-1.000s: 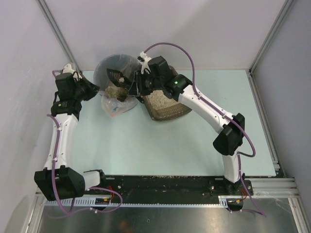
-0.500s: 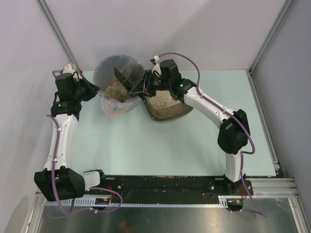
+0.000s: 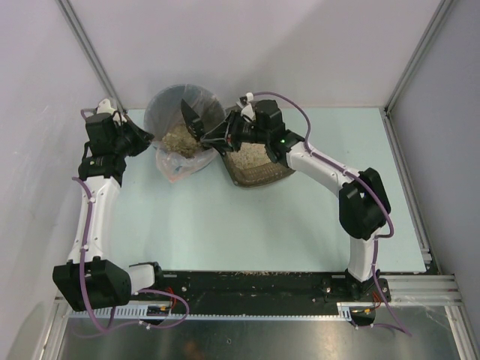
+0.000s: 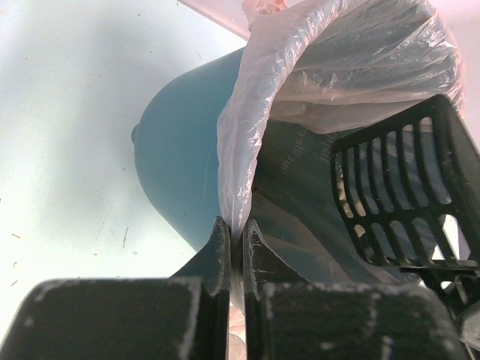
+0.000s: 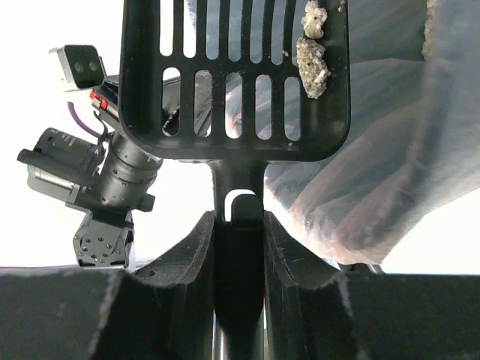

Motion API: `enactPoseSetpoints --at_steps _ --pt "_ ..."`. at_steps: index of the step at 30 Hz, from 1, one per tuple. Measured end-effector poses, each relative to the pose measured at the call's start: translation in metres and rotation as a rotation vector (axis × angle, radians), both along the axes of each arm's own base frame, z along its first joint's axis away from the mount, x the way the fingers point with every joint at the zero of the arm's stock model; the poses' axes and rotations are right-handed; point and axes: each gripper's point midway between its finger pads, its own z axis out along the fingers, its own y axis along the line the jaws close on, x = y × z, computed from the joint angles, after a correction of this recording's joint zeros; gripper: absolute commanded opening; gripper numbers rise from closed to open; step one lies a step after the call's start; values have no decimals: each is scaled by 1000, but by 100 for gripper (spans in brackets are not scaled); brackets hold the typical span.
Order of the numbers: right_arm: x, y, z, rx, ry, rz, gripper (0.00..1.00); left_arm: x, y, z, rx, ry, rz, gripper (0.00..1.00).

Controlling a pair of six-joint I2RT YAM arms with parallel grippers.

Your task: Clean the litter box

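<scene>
— Where's the litter box [image 3: 255, 171]?
— Far side of the desk [image 3: 225, 225], just right of the teal bin [image 4: 180, 169].
— And the arms?
— The right end effector [image 5: 238, 222] clamps the slotted scoop [image 5: 236, 75] over the bin, clumps [image 5: 313, 56] on it; the left end effector [image 4: 234, 234] pinches the liner [image 4: 352, 52] rim.

The right arm [image 3: 319, 161] covers part of the litter box [image 3: 259, 181], and the scoop's [image 5: 232, 150] tip is cropped.

Lab test cell, aluminium frame [image 3: 91, 52], white walls [image 3: 262, 45]
</scene>
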Motion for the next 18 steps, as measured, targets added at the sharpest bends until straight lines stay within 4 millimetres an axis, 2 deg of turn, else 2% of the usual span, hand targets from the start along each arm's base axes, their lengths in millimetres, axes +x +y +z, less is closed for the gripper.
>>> enactPoseSetpoints --at_steps 8,18 --pt "-1 -7 -29 39 141 -27 0 0 0 0 -1 0 -1 0" --pt "2 -9 -10 158 183 -34 0 0 -1 0 -1 0 -2 0"
